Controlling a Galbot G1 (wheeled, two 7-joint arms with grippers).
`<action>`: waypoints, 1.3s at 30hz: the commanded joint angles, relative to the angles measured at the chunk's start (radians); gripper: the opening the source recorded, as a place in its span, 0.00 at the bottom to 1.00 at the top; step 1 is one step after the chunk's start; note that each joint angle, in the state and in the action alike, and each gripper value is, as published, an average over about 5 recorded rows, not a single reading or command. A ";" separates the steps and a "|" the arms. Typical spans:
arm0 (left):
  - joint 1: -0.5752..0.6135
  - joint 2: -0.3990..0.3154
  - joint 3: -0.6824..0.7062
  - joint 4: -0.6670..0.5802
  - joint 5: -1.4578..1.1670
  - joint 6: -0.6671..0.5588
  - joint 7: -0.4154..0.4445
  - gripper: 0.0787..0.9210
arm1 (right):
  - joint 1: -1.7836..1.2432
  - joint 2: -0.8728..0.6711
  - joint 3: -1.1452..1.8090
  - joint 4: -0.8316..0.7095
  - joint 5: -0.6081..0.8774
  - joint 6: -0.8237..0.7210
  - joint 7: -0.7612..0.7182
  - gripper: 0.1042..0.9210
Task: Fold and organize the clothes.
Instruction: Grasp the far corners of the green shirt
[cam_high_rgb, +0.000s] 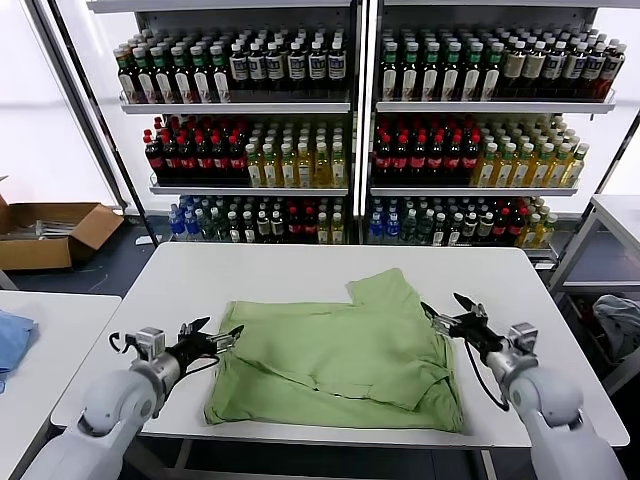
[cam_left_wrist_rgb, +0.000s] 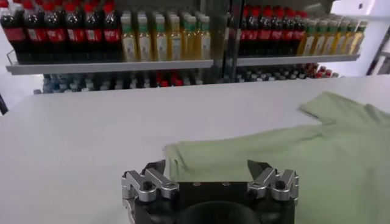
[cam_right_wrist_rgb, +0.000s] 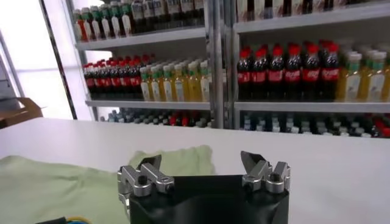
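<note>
Green shirt (cam_high_rgb: 345, 365) spread on white table (cam_high_rgb: 250, 270), left claw (cam_high_rgb: 222, 338) wide at its edge, right claw (cam_high_rgb: 447, 311) wide beside it.

Grey rounded arms — black end effectors, silver screwed knuckles, black cables.

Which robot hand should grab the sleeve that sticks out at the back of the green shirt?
Probably the right gripper. It is open at the shirt's right edge, close to the sleeve pointing toward the shelves. The left gripper, also open, sits at the opposite edge, farther away.
</note>
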 joint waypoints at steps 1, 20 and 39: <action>-0.316 -0.026 0.195 0.336 -0.010 -0.014 0.011 0.88 | 0.321 0.049 -0.170 -0.386 -0.049 0.012 -0.039 0.88; -0.266 -0.075 0.209 0.336 -0.004 -0.014 0.017 0.88 | 0.380 0.135 -0.231 -0.530 -0.094 0.019 -0.037 0.85; -0.259 -0.071 0.229 0.323 -0.010 -0.009 0.042 0.40 | 0.317 0.121 -0.223 -0.383 0.059 -0.024 0.003 0.22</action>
